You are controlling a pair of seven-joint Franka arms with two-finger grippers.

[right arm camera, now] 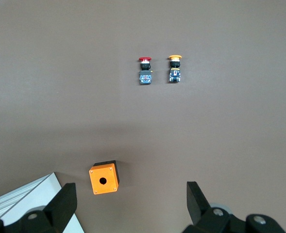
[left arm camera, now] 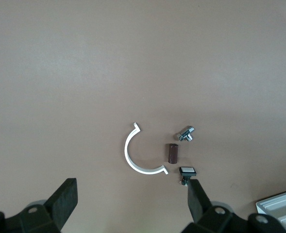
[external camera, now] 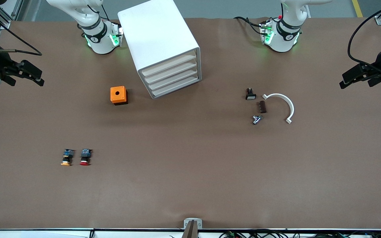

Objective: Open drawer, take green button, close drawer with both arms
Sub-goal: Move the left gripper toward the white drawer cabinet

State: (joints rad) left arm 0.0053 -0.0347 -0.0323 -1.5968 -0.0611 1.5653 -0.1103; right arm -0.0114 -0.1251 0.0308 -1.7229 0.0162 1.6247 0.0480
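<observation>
Red and yellow buttons (external camera: 76,157) lie nearest you | all four drawers (external camera: 171,75) shut in the cabinet (external camera: 160,43), fronts facing the left arm's end | no green button in sight | right pincer (external camera: 21,73) and left pincer (external camera: 359,75) wide open, empty, over the worktop (external camera: 190,172) ends | you see the right pincer nearer to the cabinet.

Two white jointed arms rise from bases at the table's twelve o'clock edge, each reaching outward to its own end of the table and waiting there. The left gripper (external camera: 354,80) hangs in the air at about three o'clock, black fingers spread wide and empty. The right gripper (external camera: 31,75) hangs at about nine o'clock, its fingers likewise parted and empty.
</observation>
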